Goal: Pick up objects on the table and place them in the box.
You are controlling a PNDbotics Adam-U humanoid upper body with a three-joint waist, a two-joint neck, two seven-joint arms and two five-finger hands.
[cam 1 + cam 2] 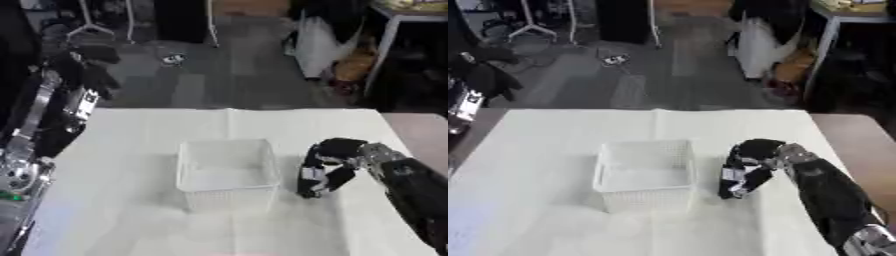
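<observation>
One white mesh box (227,172) sits on the white desk (131,150); the right hand (322,167), fingers curled downward beside it, seems to pinch something small and pale.

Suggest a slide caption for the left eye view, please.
Right robot hand lowered, fingers curled, beside white mesh box on white table.
</observation>
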